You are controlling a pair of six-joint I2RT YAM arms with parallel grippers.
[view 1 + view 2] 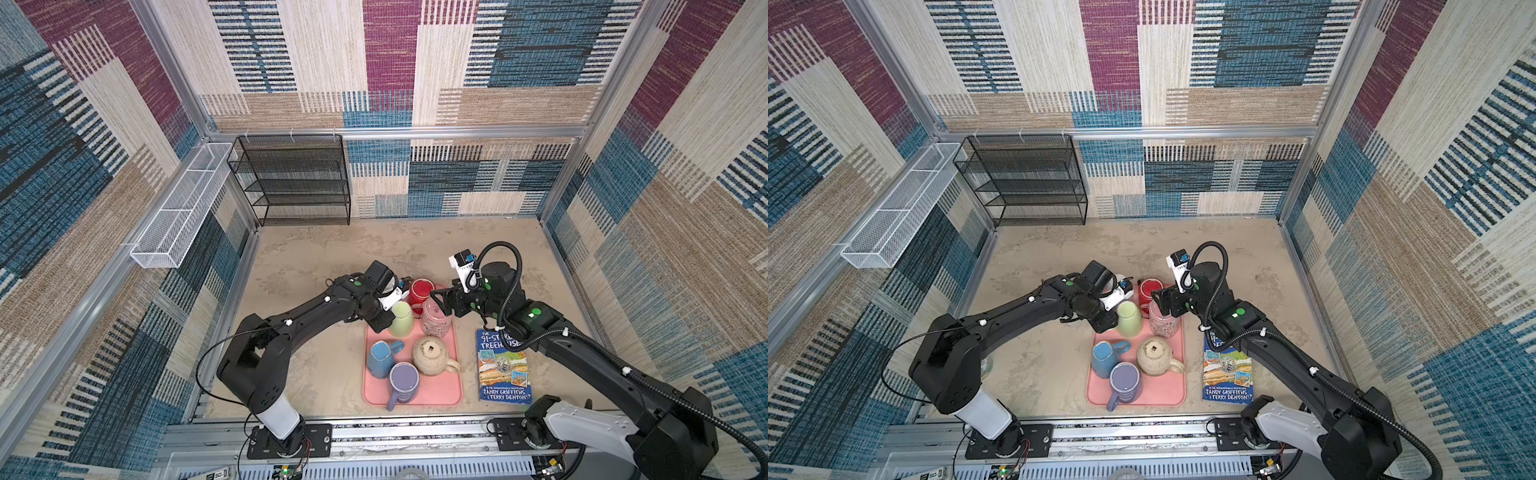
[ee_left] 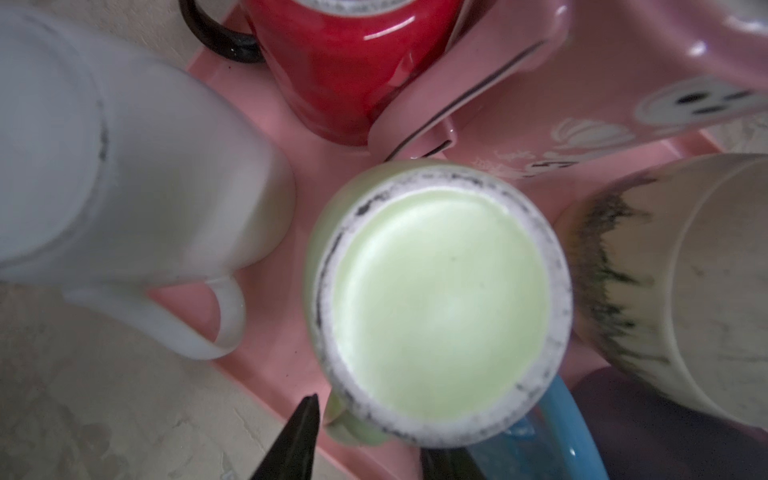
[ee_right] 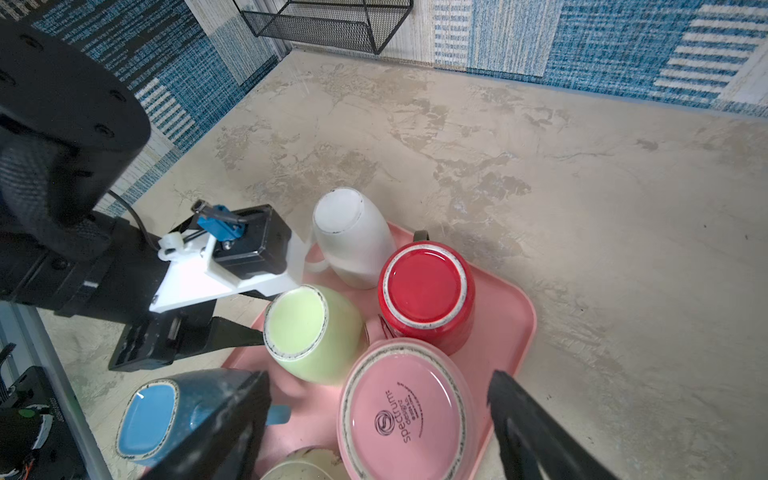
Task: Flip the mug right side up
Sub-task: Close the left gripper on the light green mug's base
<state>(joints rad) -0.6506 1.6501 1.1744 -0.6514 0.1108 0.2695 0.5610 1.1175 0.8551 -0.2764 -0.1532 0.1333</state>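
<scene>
A pale green mug (image 1: 402,319) (image 1: 1128,319) stands upside down on the pink tray (image 1: 440,395), its ringed base (image 2: 440,299) facing up. My left gripper (image 1: 388,322) (image 2: 370,428) is beside it, with its black fingers closing on either side of the green handle (image 2: 353,428). One finger (image 3: 237,336) lies against the mug's side (image 3: 307,328). My right gripper (image 1: 436,303) (image 3: 378,399) hangs open above the upturned pink mug (image 3: 407,415), a finger on each side and a gap to both.
Upturned red (image 1: 420,291), white (image 3: 345,232) and beige (image 1: 432,355) mugs crowd the tray, with blue (image 1: 380,357) and purple (image 1: 404,380) mugs nearer the front. A book (image 1: 503,370) lies right of the tray. A black wire rack (image 1: 295,178) and white basket (image 1: 183,208) are at the back left.
</scene>
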